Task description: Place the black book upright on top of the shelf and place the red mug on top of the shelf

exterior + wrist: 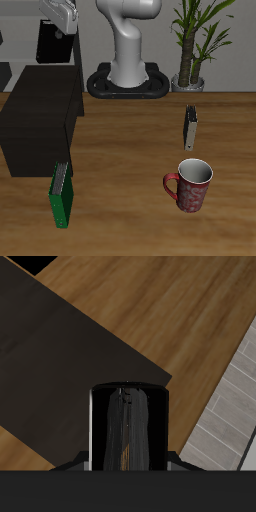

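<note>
The black book hangs upright above the back end of the shelf, a large black-brown cabinet with a flat top. My gripper is shut on the book's upper edge. In the wrist view the black book fills the gap between my fingers, with the dark shelf top beneath and beside it. The red mug stands upright on the table near the front edge, its handle turned toward the shelf and far from the gripper.
A green book stands by the shelf's front corner. Behind the mug, a grey-and-white book stands on the table. The robot base and a potted plant are at the back.
</note>
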{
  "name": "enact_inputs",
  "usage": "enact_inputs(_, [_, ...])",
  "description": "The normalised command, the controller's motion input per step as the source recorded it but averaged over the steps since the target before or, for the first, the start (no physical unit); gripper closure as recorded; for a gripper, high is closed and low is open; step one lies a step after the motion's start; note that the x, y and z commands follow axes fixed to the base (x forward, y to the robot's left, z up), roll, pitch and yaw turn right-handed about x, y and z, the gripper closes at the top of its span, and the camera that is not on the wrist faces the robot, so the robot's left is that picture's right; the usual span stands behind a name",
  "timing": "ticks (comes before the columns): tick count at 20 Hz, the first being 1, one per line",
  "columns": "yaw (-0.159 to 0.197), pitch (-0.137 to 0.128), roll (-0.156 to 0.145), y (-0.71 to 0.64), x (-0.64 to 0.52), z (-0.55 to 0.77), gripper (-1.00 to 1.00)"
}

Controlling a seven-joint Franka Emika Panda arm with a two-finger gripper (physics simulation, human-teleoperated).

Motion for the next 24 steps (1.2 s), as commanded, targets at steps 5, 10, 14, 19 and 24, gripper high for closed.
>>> enact_inputs(5, [-0.023, -0.025, 0.146, 0.20, 0.04, 0.01, 1.00])
enact_inputs(10, [-0.044, -0.007, 0.040, -0.01, 0.09, -0.01, 1.00])
enact_inputs(14, [-0.039, -0.021, 0.075, -0.15, 0.11, 0.02, 1.00])
enact_inputs(19, [0.014, -0.052, 0.082, 0.03, 0.05, 0.10, 1.00])
enact_inputs(24, [-0.002, -0.024, 0.072, 0.02, -0.01, 0.02, 1.00])
